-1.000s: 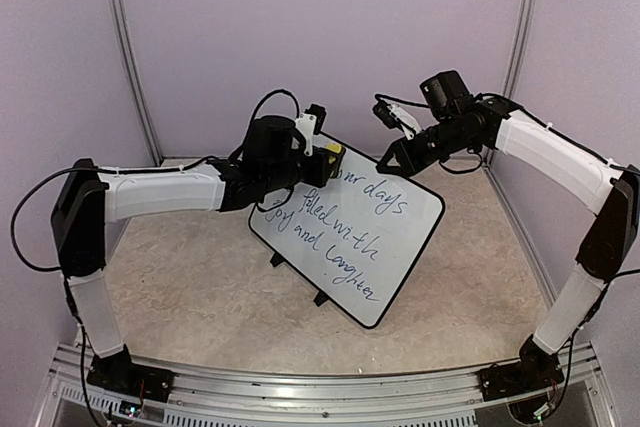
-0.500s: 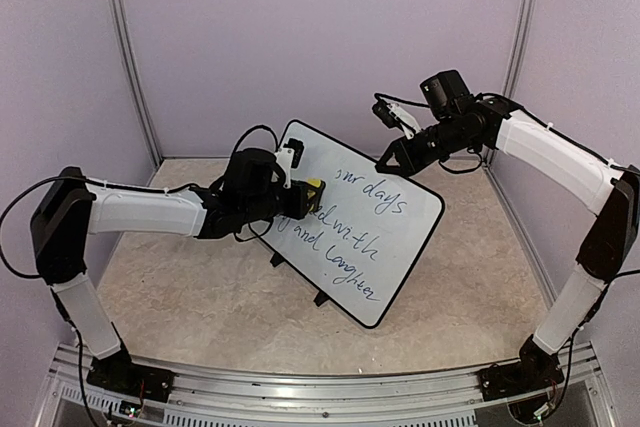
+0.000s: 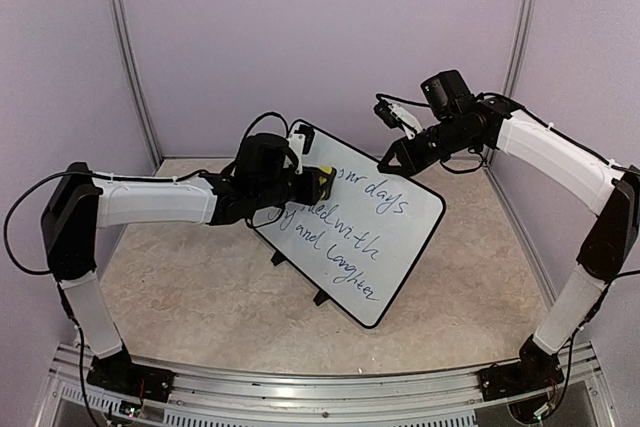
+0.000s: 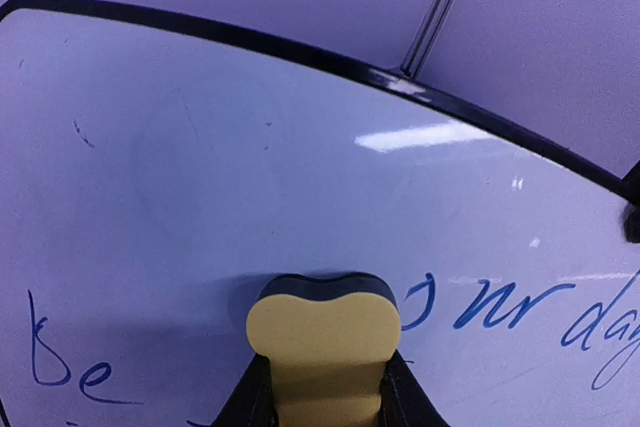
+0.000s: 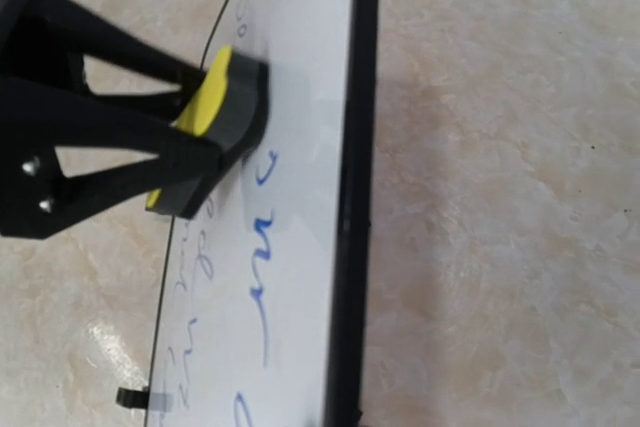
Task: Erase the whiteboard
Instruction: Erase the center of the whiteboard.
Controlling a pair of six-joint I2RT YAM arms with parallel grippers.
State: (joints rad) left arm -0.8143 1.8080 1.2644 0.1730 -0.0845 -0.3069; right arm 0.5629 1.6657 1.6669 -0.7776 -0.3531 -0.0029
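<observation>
**Position.** The whiteboard (image 3: pixel 415 209) stands propped at a tilt in the centre of the top view, on the table (image 3: pixel 200 287).

**Grippers.**
- Your left gripper (image 3: pixel 310 183) is clamped on a yellow-and-black eraser (image 4: pixel 322 339). The eraser's dark face is flat against the board at the upper left of the writing (image 3: pixel 345 237).
- Your right gripper (image 3: pixel 388 160) has its jaws pressed together at the board's upper edge. Whether the frame sits between them cannot be told; its own camera shows that edge running down the frame, and the left gripper with the eraser beside blue writing.

**Step in hand.** Wiping, at an early stage by my judgement. In the left wrist view the board above the eraser is blank apart from faint specks. Blue words lie to its left and right, and several lines run toward the lower right of the top view.

**Next move.**
- Keep the eraser face flat and pressed to the board.
- Sweep toward the right of the frame across the nearest word, then work down line by line.
- Take care that the push does not shift the propped board.
</observation>
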